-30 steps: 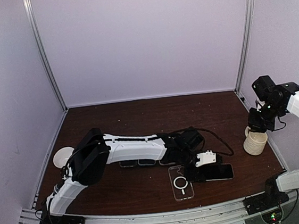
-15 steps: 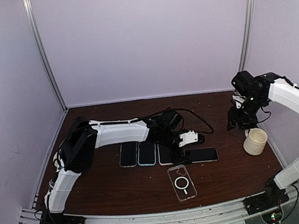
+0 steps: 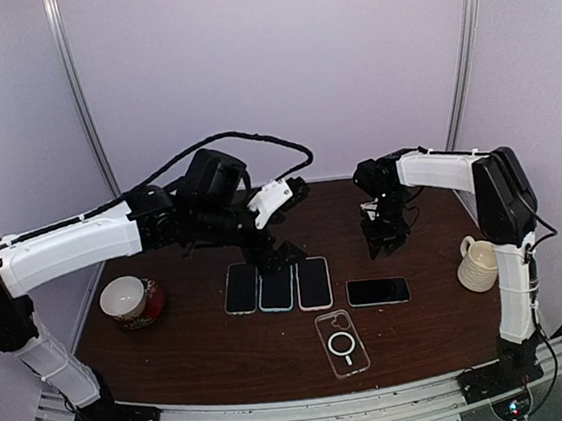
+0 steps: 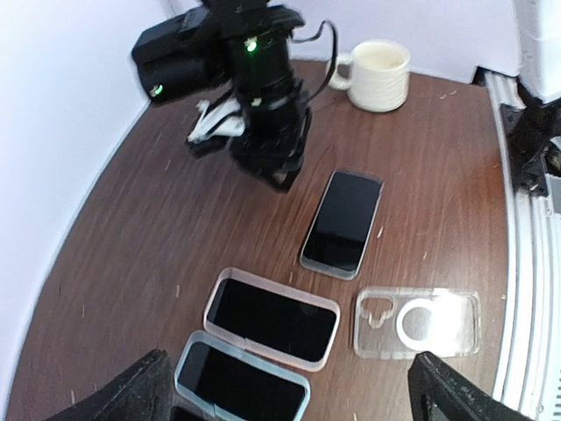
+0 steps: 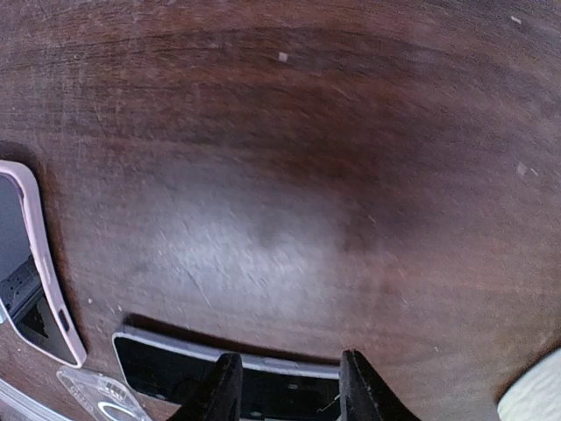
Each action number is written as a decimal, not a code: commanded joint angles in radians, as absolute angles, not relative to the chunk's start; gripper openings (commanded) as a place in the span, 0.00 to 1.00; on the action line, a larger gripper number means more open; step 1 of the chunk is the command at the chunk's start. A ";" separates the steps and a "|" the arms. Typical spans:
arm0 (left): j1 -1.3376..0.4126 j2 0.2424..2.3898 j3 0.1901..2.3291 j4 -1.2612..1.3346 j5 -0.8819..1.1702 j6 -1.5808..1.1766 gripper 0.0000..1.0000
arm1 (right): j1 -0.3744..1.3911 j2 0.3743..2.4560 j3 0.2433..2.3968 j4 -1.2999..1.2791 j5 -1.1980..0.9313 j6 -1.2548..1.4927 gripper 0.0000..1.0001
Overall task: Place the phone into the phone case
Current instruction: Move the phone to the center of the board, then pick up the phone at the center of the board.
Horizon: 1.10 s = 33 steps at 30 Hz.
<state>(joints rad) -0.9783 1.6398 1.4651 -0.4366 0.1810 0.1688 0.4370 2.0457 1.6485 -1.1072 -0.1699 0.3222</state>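
Note:
The bare black phone (image 3: pixel 378 291) lies flat on the table, screen up, right of a row of cased phones. The clear phone case (image 3: pixel 341 342) lies empty just in front of it. My left gripper (image 3: pixel 276 254) hangs above the row, wide open and empty. In the left wrist view it (image 4: pixel 289 403) looks down on the phone (image 4: pixel 342 221) and the case (image 4: pixel 419 321). My right gripper (image 3: pixel 384 235) is low over the table behind the phone, open and empty. In the right wrist view its fingertips (image 5: pixel 219 390) frame the phone's edge (image 5: pixel 175 368).
Three phones in cases lie side by side (image 3: pixel 276 287); the pink one (image 4: pixel 272 314) is nearest the bare phone. A cream mug (image 3: pixel 480 263) stands at the right edge. A cup on a red saucer (image 3: pixel 127 299) stands at the left. The enclosure walls are close.
The left arm slid the phone up beside the cased row, let go, lifted and drew back left. The right arm swung from the mug to the table's middle behind the phone.

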 commanded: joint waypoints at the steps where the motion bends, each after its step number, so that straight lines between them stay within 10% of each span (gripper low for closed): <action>1: -0.971 1.502 1.324 -0.569 0.019 -0.013 0.98 | 0.449 2.168 1.760 -1.168 -0.121 0.263 0.39; 23: -0.967 1.215 1.099 -0.715 -0.130 0.113 0.98 | 0.691 1.713 1.103 -1.127 -0.083 0.566 0.37; 33: -0.947 1.192 1.059 -0.680 -0.073 0.121 0.98 | 0.833 1.750 1.398 -1.171 0.055 0.581 0.94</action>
